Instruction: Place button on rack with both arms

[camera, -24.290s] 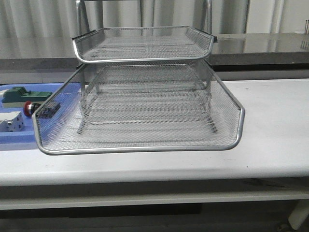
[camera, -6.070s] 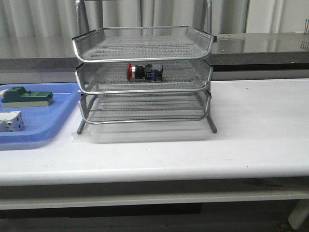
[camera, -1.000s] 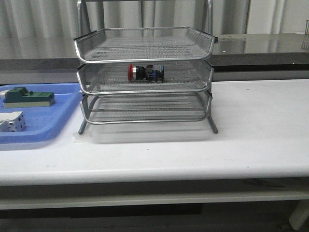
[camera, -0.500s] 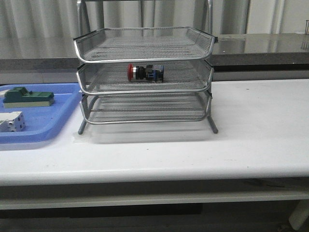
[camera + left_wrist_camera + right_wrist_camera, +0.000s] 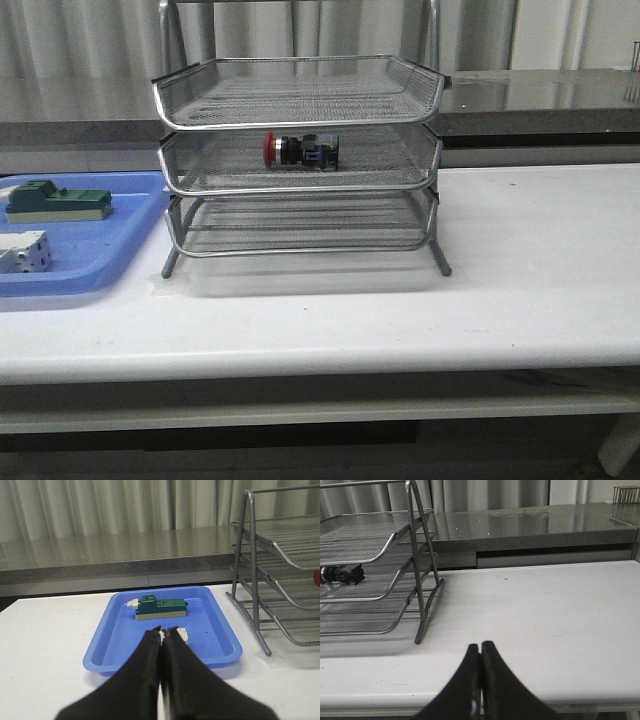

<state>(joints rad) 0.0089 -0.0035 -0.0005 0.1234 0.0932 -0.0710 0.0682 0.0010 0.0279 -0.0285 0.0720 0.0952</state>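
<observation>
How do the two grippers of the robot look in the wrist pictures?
Both look alike. The left gripper and the right gripper each have two smooth black fingers that taper toward the tips. A thin pale line runs between the fingers. No cables or markings show.

— Where is the button (image 5: 300, 150)?

— On the middle tier of the rack (image 5: 298, 163), lying on its side: red cap to the left, then a silver collar, a black body and a blue rear block to the right.

— And the rack?

— Three silver wire-mesh trays with chrome rims, stacked level and all pushed in, standing on thin metal legs on the white table. The top and bottom trays hold nothing.
</observation>
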